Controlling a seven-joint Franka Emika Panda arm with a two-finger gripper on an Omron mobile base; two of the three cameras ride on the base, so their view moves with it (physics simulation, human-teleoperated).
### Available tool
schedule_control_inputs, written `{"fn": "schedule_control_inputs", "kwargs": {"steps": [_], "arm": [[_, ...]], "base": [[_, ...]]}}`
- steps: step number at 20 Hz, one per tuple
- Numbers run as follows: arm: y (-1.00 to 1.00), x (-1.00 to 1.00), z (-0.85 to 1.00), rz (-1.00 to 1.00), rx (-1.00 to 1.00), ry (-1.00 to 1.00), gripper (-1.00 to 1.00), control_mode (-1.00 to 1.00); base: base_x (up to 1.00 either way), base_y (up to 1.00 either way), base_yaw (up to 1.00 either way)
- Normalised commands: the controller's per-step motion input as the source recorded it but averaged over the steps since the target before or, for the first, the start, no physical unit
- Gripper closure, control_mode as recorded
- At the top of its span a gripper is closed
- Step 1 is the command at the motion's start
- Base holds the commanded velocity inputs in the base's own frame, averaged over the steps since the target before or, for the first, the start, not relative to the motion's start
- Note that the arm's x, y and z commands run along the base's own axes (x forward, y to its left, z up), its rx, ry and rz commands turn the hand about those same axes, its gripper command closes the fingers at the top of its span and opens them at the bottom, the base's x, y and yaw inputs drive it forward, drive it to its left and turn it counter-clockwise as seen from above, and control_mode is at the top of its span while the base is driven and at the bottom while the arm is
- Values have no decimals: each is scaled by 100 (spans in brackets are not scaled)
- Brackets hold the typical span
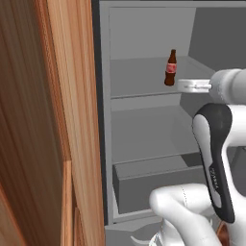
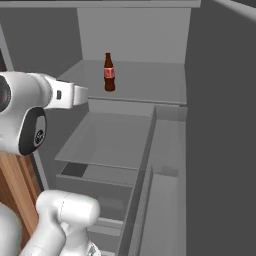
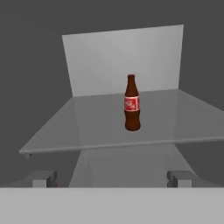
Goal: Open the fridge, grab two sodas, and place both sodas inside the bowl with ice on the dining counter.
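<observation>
The fridge [image 1: 144, 29] stands open, its grey shelves bare but for one soda, a slim dark brown bottle with a red label [image 1: 170, 68] [image 2: 109, 72] [image 3: 131, 108]. The bottle stands upright on the upper shelf [image 3: 87, 127], set back from its front edge. My gripper [image 3: 113, 179] [image 1: 180, 85] [image 2: 84, 95] hovers in front of that shelf at about its height, pointing at the bottle and well short of it. Its jaws are open and nothing is between the fingers [image 3: 43, 178]. The bowl, the ice and the dining counter are out of view.
A wooden cabinet panel [image 1: 48, 120] flanks the fridge on the left. Below the bottle's shelf are a second grey shelf [image 2: 107, 140] and a drawer [image 1: 153, 185]. The open fridge door with its bins [image 2: 167, 200] stands to the right.
</observation>
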Motion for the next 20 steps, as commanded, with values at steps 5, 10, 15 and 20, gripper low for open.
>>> {"fn": "schedule_control_inputs", "kwargs": {"steps": [5,10,15,20], "arm": [[-16,44,14,1,-1,0,-100,-100],[-25,50,3,5,0,2,-100,-100],[-31,53,0,8,0,1,-100,-100],[-25,58,0,8,0,1,-100,-100]], "base": [[0,0,0],[0,0,0],[0,0,0],[0,0,0]]}}
